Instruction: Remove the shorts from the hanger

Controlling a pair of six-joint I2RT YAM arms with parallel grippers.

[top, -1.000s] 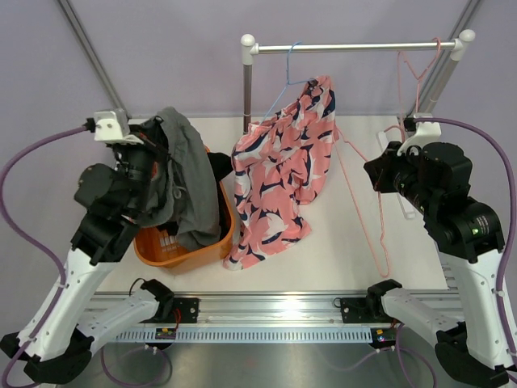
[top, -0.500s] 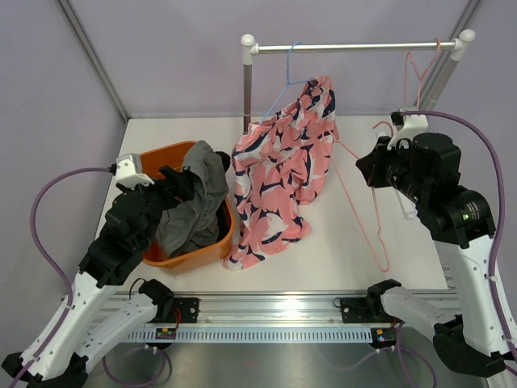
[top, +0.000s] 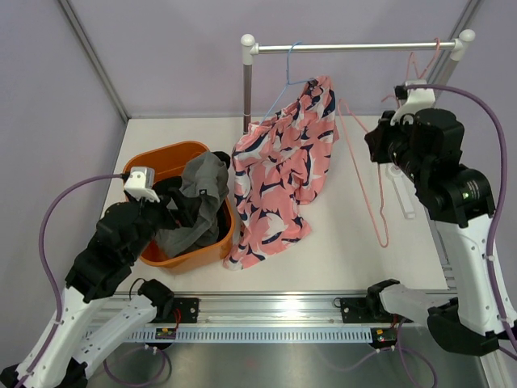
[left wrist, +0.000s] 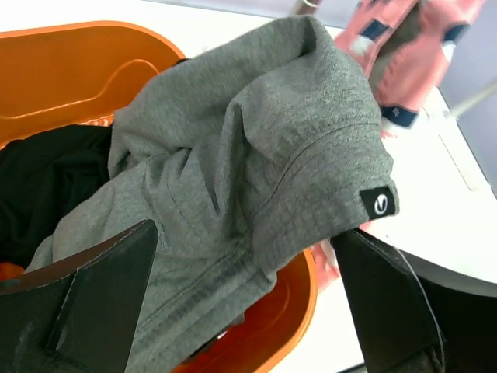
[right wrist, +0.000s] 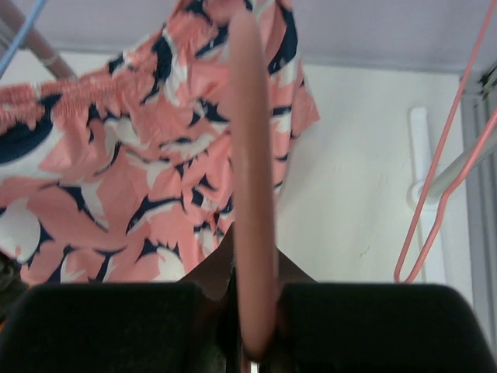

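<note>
I'm working in a lab test cell, not a home: a white table [top: 339,259] boxed in by plain lilac panels [top: 178,56] on metal posts [top: 93,61]. Along the table's near edge runs a slotted metal rail [top: 275,331] with purple cables [top: 42,238]. At its far edge stands a small clothes rack [top: 355,47].

left end effector [left wrist: 245,233]: jaws apart, low | right end effector [right wrist: 252,268]: clamped (arm high)

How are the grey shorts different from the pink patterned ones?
The grey shorts are plain; the pink shorts carry a navy and white print. The grey shorts lie slumped in the orange basket; the pink shorts hang from the blue hanger on the rail. Both are crumpled fabric.
</note>
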